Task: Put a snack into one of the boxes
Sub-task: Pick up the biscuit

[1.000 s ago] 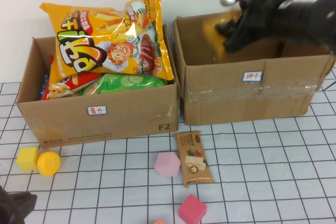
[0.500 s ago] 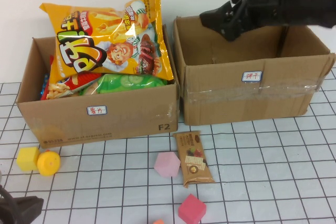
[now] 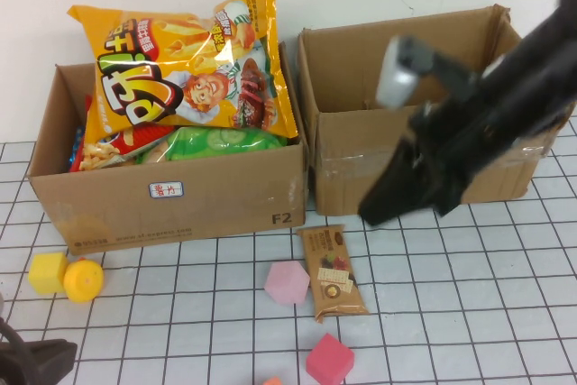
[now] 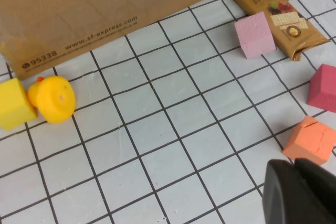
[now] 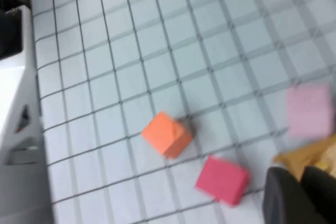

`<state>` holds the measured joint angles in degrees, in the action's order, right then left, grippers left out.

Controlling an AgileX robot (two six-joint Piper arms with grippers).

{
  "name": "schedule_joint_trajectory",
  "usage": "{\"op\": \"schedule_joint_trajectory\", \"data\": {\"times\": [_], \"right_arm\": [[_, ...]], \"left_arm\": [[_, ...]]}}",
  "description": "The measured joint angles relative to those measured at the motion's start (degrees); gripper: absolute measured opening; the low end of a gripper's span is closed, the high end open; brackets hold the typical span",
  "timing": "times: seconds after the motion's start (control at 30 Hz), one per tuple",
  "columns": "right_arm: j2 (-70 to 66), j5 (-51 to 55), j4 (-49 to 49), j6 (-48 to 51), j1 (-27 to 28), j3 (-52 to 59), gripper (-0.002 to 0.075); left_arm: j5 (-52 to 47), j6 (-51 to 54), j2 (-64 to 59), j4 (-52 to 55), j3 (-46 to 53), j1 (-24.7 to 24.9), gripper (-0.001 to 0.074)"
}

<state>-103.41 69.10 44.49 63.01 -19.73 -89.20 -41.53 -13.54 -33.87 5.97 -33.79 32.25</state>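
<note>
One brown snack bar (image 3: 333, 271) lies flat below the boxes; right tool (image 3: 377, 209) above it, left tool (image 3: 32, 362) low; grips unreadable.

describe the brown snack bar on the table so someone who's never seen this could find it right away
Start at the left cardboard box, the one stuffed with chip bags. Just in front of its right corner, flat on the gridded table, lies the snack bar. It is the only long brown wrapper there; its neighbours, the pale pink block touching its side and the darker pink block nearer the robot, are plain cubes.
</note>
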Motion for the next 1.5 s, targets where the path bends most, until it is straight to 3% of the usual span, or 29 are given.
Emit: {"op": "schedule_joint_trajectory", "data": {"times": [0.2,0.37,0.47,0.57,0.7,0.87,0.93,1.13,1.5], "right_arm": [[-8.1,-0.1,-8.1,-13.8,-1.4,0.7,0.0029],[-9.1,-5.7,-28.7,-29.6,-9.1,0.9,0.0027],[-9.1,-11.1,-34.7,-38.1,-13.8,0.9,0.0027],[-9.1,-16.4,-34.7,-42.9,-16.3,0.9,0.0035],[-9.5,-20.8,-32.0,-44.5,-16.8,0.9,0.0169],[-11.9,-22.5,-32.0,-47.0,-16.8,0.9,0.0494],[-13.4,-23.6,-32.1,-48.2,-16.8,0.9,0.0563],[-16.1,-25.3,-33.1,-50.7,-16.8,0.9,0.0608],[-18.0,-27.1,-35.0,-51.0,-16.8,0.6,0.0610]], "left_arm": [[0.0,0.0,0.0,0.0,0.0,0.0,-0.0001],[-1.6,0.5,0.0,-0.1,0.0,0.0,-0.0001],[-2.5,0.7,0.0,-0.1,0.0,0.0,-0.0001],[-3.0,0.7,0.0,-0.2,0.0,0.0,-0.0001],[-3.1,0.8,0.0,-0.9,0.0,0.0,-0.0001],[-3.1,0.8,0.0,-1.5,0.0,0.0,-0.0001],[-3.1,0.8,0.0,-1.5,0.0,0.0,-0.0001],[-3.2,0.9,0.0,-1.5,0.0,0.0,-0.0001],[-3.3,0.9,0.0,-1.8,0.0,0.0,-0.0001]]}}
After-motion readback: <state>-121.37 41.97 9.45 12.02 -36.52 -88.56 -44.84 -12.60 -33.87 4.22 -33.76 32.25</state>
